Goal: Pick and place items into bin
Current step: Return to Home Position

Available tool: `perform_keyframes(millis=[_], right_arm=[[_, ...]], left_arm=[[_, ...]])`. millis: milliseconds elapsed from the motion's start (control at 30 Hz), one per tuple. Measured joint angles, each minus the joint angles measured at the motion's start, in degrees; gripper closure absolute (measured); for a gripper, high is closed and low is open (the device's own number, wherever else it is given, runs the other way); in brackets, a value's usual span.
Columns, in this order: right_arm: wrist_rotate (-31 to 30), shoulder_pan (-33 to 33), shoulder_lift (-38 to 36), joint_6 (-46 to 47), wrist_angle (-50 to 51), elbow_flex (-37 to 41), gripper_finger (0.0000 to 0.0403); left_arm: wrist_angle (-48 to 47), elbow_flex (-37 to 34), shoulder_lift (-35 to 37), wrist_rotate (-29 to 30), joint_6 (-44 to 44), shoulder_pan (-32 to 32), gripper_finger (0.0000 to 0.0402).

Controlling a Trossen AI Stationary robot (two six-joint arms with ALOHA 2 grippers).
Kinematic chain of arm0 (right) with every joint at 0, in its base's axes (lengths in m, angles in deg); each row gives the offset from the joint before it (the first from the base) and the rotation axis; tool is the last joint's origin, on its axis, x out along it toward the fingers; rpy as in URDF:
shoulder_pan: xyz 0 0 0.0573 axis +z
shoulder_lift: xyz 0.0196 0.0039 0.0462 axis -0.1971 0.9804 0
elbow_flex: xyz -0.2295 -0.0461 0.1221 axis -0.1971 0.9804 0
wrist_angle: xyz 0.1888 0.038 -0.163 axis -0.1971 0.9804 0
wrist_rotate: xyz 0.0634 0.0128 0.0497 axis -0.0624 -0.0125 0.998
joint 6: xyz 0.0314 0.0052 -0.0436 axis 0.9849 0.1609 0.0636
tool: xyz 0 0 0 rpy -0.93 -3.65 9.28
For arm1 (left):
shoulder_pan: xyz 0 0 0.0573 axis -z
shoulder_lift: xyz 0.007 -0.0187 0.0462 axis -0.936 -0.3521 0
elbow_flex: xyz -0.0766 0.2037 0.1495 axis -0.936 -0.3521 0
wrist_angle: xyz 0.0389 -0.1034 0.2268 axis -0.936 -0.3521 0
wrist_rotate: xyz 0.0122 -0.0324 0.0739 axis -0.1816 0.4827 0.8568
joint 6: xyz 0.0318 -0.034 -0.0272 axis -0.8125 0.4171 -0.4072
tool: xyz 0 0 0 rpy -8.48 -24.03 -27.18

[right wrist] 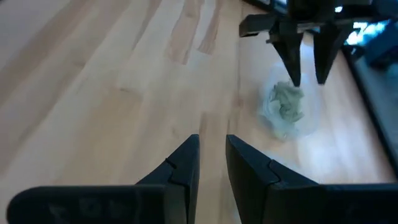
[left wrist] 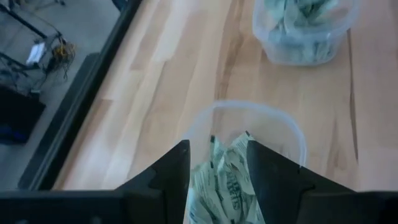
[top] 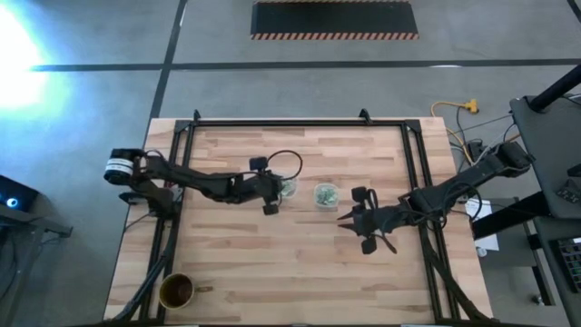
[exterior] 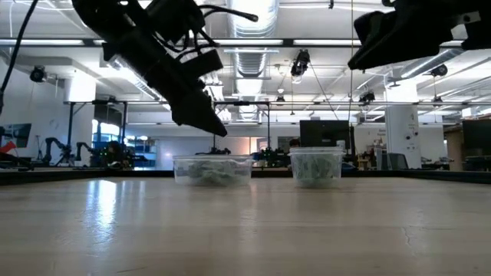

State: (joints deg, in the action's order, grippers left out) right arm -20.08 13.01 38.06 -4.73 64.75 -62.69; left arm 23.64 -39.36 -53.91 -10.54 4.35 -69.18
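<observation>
Two clear bins stand mid-table. The left bin (top: 287, 189) (left wrist: 249, 124) (right wrist: 289, 109) holds a heap of pale green and white wrapped items (left wrist: 227, 180). The right bin (top: 326, 195) (left wrist: 305, 31) (exterior: 316, 166) holds more items. My left gripper (left wrist: 217, 155) (top: 272, 202) (right wrist: 308, 78) hangs open just above the left bin's heap, fingers pointing down at it, nothing between them. My right gripper (right wrist: 211, 146) (top: 348, 216) hovers over bare wood to the right of the bins. Its fingers stand a narrow gap apart, with nothing showing between them.
A round brown cup (top: 177, 291) stands at the table's near left corner. Black frame rails (top: 172, 182) run along the table's left, right and far edges. Bare wood lies in front of the bins.
</observation>
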Motion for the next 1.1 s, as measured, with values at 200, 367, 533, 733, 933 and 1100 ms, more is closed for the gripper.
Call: perform_keyframes(millis=[200, 367, 533, 733, 933, 1100], right_arm=[[-11.29, -0.52, -3.87, -4.08, -0.12, -0.42, 0.0335], [-9.47, -2.2, -12.74, -7.97, -0.22, 0.25, 0.0335], [-2.35, -5.5, -23.84, -9.04, -0.41, 3.86, 0.0335], [-1.28, -10.53, -36.03, -7.02, -0.01, 10.81, 0.0335], [6.55, -13.53, -43.38, -5.78, -3.89, 16.62, 0.0335], [8.48, -16.0, -45.95, -4.41, -6.04, 20.86, 0.0335]], left_arm=[[0.1, -0.14, 6.37, -0.02, -4.2, -0.21, 0.0259], [7.34, -3.59, 16.28, -0.2, -7.83, -0.58, 0.0259], [19.5, -10.82, 24.68, -8.61, -11.13, -0.63, 0.0259], [22.66, -18.2, 31.77, -10.03, -12.38, -1.85, 0.0259], [26.97, -25.34, 39.14, -10.06, -11.09, -3.16, 0.0259], [28.42, -30.65, 45.2, -10.33, -10.99, -3.37, 0.0259]])
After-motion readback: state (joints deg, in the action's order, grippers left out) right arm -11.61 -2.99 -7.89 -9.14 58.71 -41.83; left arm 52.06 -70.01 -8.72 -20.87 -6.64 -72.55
